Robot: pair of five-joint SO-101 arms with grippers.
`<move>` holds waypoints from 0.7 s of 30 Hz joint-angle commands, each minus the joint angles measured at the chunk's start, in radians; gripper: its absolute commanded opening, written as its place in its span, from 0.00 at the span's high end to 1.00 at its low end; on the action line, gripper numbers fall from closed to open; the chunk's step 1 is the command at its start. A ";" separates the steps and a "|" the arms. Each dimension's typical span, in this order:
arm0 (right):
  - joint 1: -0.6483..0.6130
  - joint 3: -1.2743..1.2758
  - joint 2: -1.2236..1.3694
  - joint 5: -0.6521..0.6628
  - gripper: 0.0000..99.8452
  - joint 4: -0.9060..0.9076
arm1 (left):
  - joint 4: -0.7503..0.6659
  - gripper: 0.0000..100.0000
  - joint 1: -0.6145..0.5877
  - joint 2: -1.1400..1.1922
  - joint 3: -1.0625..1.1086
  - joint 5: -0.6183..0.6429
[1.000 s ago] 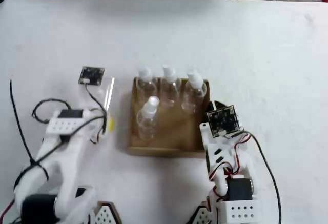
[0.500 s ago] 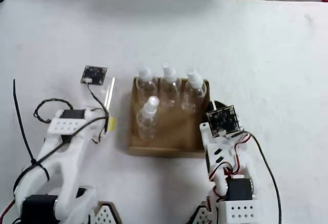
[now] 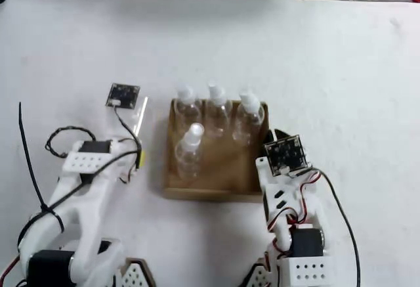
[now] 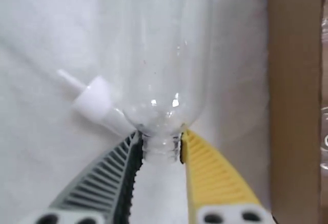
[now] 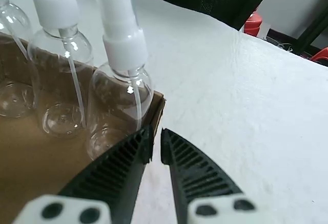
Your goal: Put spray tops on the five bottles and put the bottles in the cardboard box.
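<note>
A clear, topless bottle (image 4: 156, 55) lies on the white table just left of the cardboard box (image 3: 216, 185). My left gripper (image 4: 161, 149) is shut on the bottle's neck, with the grey and yellow fingers on either side. A loose white spray top (image 4: 95, 98) lies on the cloth beside that bottle. Several capped bottles (image 3: 216, 113) stand in the box, three along the far wall and one (image 3: 190, 149) nearer. My right gripper (image 5: 156, 142) hovers slightly open and holding nothing over the box's far right corner, close to a capped bottle (image 5: 120, 101).
The box wall (image 4: 294, 101) runs close alongside the held bottle. Cables trail from the left arm (image 3: 82, 169) over the table. The right arm (image 3: 292, 208) stands at the box's right side. Open white cloth stretches beyond the box.
The left arm has shifted slightly right and away from its base, with the bottle in its gripper. The right arm and the boxed bottles have not moved.
</note>
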 commanded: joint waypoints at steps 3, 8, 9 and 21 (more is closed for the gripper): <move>0.005 0.009 -0.004 0.009 0.98 -0.012 | 0.181 0.97 0.007 -0.035 -0.157 0.009; 0.005 0.009 -0.004 0.009 0.98 -0.013 | 0.482 0.98 -0.018 -0.035 -0.423 0.009; 0.005 0.009 -0.004 0.009 0.98 -0.013 | 0.531 0.98 -0.025 -0.035 -0.471 0.009; 0.007 0.009 -0.005 0.009 0.98 -0.013 | 1.022 0.98 -0.061 -0.042 -1.043 0.002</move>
